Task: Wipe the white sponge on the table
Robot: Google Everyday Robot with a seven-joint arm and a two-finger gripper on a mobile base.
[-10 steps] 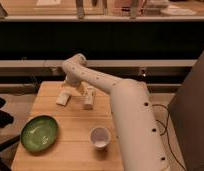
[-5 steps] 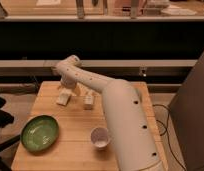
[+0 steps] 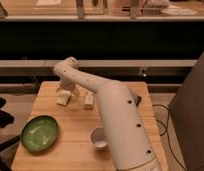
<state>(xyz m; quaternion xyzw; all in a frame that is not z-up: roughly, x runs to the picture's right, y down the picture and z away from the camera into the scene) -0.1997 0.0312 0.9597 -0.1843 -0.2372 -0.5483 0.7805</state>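
The white sponge (image 3: 63, 99) lies flat on the far left part of the light wooden table (image 3: 70, 150). My arm reaches from the lower right across the table and bends down at its far end. The gripper (image 3: 65, 90) hangs just above the sponge's far edge, very close to it, and stands open. I cannot tell whether it touches the sponge.
A small white carton (image 3: 88, 101) stands right of the sponge. A green bowl (image 3: 40, 133) sits at the front left and a white cup (image 3: 99, 138) at the front middle, beside my arm. A dark bar (image 3: 139, 100) peeks out behind the arm at right.
The arm's far end has swung a little to the left and lowered, bringing the gripper over the sponge. The sponge, carton, cup and bowl have not moved.
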